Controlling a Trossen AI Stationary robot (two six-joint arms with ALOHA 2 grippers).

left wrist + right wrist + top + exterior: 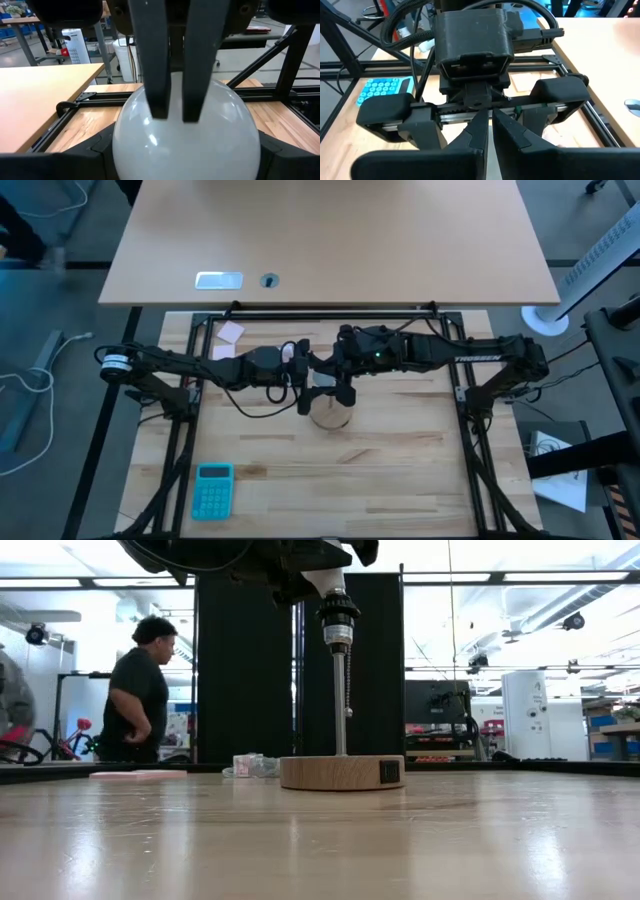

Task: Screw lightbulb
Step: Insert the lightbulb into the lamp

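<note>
Between the fingers of the left hand [172,165], clenched on the lightbulb [185,135] above the socket [337,612], seating seems underway; next, likely careful twisting.

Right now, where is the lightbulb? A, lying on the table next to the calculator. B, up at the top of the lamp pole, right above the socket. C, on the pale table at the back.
B: the low view shows the lightbulb directly above the socket at the top of the lamp pole. The left gripper clasps it there, and the right gripper is against it.
</note>
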